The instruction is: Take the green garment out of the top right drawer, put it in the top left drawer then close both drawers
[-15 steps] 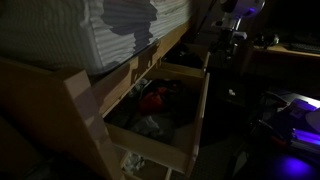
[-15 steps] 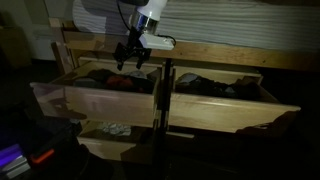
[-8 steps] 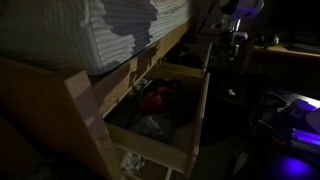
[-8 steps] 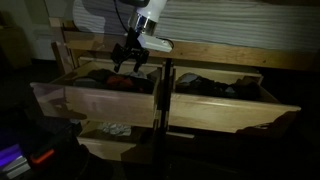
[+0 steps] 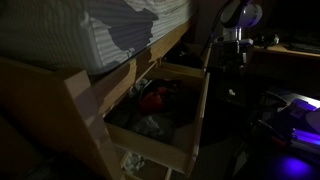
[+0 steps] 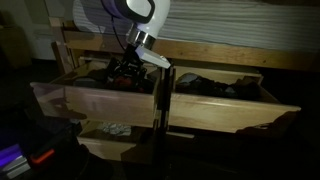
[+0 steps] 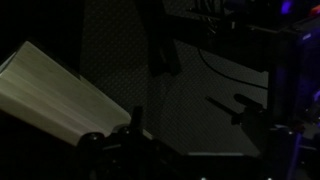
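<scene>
The scene is very dark. In an exterior view both top drawers stand open: the left drawer (image 6: 95,100) and the right drawer (image 6: 235,108), pale wood, each holding dark clothes. My gripper (image 6: 125,70) is tilted and low in front of the drawers, over the floor. I cannot pick out the green garment; the jaws are open. In an exterior view the near open drawer (image 5: 195,120) holds red and dark cloth. The wrist view shows a pale wood board (image 7: 45,90).
A lower pale drawer (image 6: 105,145) under the left one is open, with white things in it. A striped cover (image 5: 110,40) lies over the furniture top. A post (image 6: 160,100) divides the two top drawers. Purple-lit equipment (image 5: 295,165) stands on the floor.
The arm has swung and the gripper has dropped lower and tilted, down in front of the drawers.
</scene>
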Available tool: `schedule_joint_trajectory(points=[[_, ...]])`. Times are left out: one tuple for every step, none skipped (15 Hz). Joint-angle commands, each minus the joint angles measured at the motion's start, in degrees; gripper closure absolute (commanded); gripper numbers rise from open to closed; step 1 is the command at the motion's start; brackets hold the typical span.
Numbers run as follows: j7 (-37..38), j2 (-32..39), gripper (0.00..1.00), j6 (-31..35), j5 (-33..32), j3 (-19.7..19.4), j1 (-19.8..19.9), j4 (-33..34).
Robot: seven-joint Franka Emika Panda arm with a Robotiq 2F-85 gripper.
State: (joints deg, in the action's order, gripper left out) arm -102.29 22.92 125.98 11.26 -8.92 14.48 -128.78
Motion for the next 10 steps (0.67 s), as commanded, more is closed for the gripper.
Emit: schedule_joint_trajectory(points=[[0.56,-0.03,0.0,0.0,-0.77,1.43,1.48,0.07],[-0.2,0.63,0.0,3.44,1.17,2.17,1.8,-0.24],[-2.36,2.38,0.0,6.79,3.96,3.6,2.56,-0.15],[-2.27,4.23,0.0,8.31,5.32,4.45,2.68,0.53],[-3.1,6.23,0.0,9.21,7.52,5.88,3.34,1.28],[-3.87,7.64,0.0,10.76,9.27,7.21,3.9,1.6],[-3.84,8.99,0.0,11.44,10.32,8.22,4.19,2.13],[-2.75,10.33,0.0,11.95,10.39,8.68,4.09,2.76],[-1.42,11.37,0.0,12.05,9.81,8.8,3.89,3.52],[-1.18,8.96,0.0,11.21,8.32,8.56,3.79,1.49]])
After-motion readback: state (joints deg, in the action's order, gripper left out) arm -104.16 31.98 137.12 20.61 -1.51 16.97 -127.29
